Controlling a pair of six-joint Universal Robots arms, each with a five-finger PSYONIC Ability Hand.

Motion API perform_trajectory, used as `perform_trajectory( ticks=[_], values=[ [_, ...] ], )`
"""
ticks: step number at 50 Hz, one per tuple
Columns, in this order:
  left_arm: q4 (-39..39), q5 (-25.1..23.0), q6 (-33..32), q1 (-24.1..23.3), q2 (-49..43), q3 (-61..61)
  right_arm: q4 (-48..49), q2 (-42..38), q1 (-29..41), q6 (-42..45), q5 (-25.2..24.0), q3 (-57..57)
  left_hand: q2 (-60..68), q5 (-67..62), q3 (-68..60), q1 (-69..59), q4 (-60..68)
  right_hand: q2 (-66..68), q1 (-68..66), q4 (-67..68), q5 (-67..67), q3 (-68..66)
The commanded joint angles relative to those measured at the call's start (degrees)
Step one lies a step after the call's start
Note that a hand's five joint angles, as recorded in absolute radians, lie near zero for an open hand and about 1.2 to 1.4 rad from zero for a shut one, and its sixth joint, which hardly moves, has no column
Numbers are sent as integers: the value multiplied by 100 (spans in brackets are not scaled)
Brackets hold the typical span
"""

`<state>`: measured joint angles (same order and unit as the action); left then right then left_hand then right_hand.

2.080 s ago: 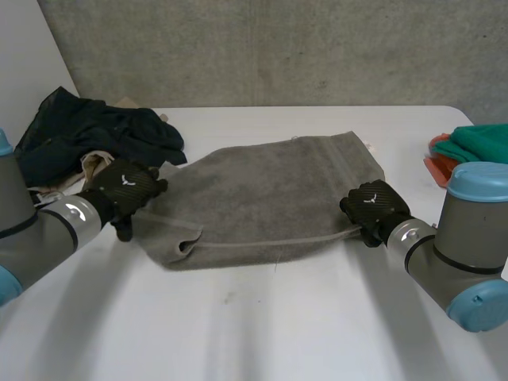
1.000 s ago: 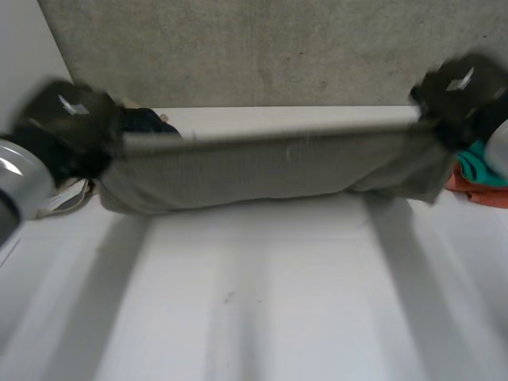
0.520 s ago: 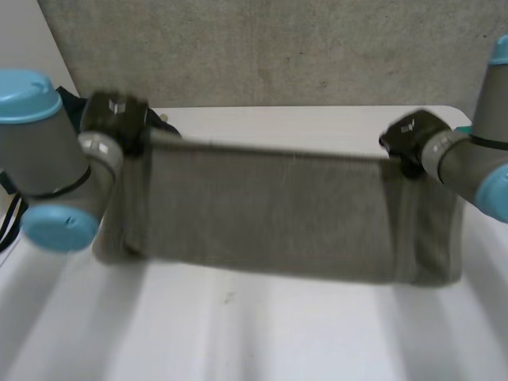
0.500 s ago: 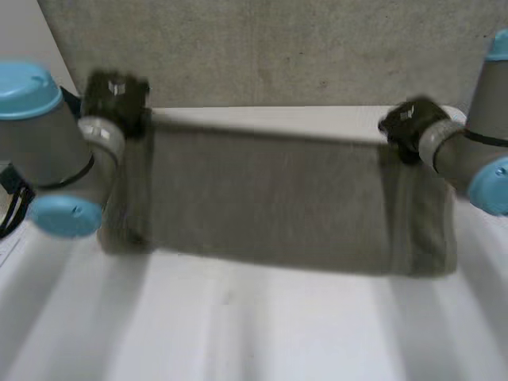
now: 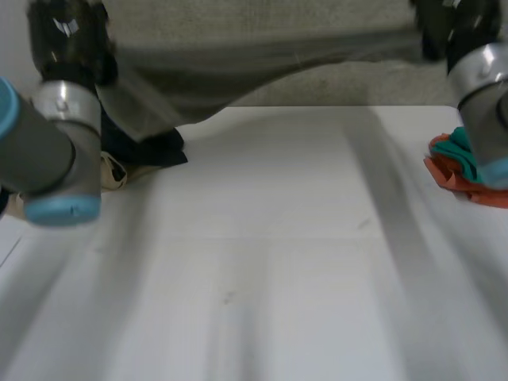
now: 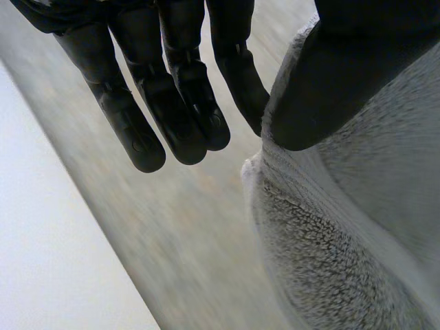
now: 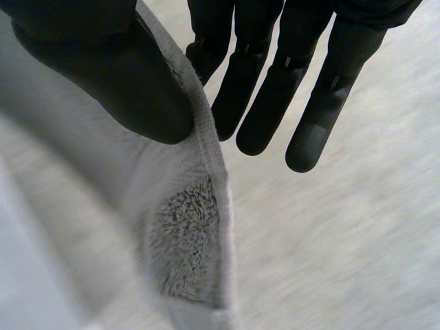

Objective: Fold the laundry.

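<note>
The grey towel point(image 5: 262, 48) hangs stretched between my two raised hands, high above the white table point(image 5: 278, 254). My left hand point(image 5: 67, 40) holds its left end and my right hand point(image 5: 448, 28) its right end. In the left wrist view the thumb point(image 6: 330, 89) pinches the towel's hemmed edge point(image 6: 344, 227) against a finger, while the other fingers point(image 6: 172, 89) point straight out. In the right wrist view the thumb point(image 7: 103, 75) clamps the towel's edge point(image 7: 103, 206) the same way, with the remaining fingers point(image 7: 275, 82) extended.
A pile of dark clothes point(image 5: 151, 147) with a beige piece point(image 5: 111, 171) lies at the table's back left, behind my left arm. Teal and orange garments point(image 5: 468, 167) sit at the right edge. A grey wall stands behind the table.
Both hands have risen further with the towel, which has swung up from hanging just above the table. The arms have come closer to the camera.
</note>
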<state>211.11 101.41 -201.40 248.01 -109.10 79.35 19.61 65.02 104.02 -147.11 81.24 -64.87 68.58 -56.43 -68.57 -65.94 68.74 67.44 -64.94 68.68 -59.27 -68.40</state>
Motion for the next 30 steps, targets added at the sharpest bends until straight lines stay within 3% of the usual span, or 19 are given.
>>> perform_trajectory(
  ticks=[1,11,15,18,19,22,30],
  values=[
    [-105,115,-31,-201,-76,1459,-633,-402,4,112,-231,-1176,1142,-1357,-1143,-1406,1126,1256,-1506,1132,-1073,-1160],
    [-631,660,-514,-394,-376,2533,-1038,-1009,-145,482,-2,-2030,220,-435,-221,-484,204,1256,-1506,1132,-1073,-1160],
    [-1053,652,-681,-429,-156,2682,-1012,-860,-198,394,-81,-2232,-1191,976,1190,926,-1207,1256,-1506,1132,-1073,-1160],
    [-1492,520,-769,-403,133,2753,-994,-606,-242,350,-213,-2433,-2939,2724,2938,2675,-2955,1256,-1506,1132,-1073,-1160],
    [-1772,363,-813,-394,282,2744,-985,-570,-242,350,-257,-2460,-3893,3678,3892,3629,-3909,1256,-1506,1132,-1073,-1160],
    [-2361,-119,-962,-290,564,2665,-933,-465,-224,385,-345,-2583,-5093,4878,5092,4828,-5109,1256,-1506,1132,-1073,-1160],
    [-3092,-1508,-1182,387,934,2086,-827,-403,-101,394,-337,-2706,-5081,4867,5081,4817,-5098,1256,-1506,1132,-1073,-1160]
  ],
)
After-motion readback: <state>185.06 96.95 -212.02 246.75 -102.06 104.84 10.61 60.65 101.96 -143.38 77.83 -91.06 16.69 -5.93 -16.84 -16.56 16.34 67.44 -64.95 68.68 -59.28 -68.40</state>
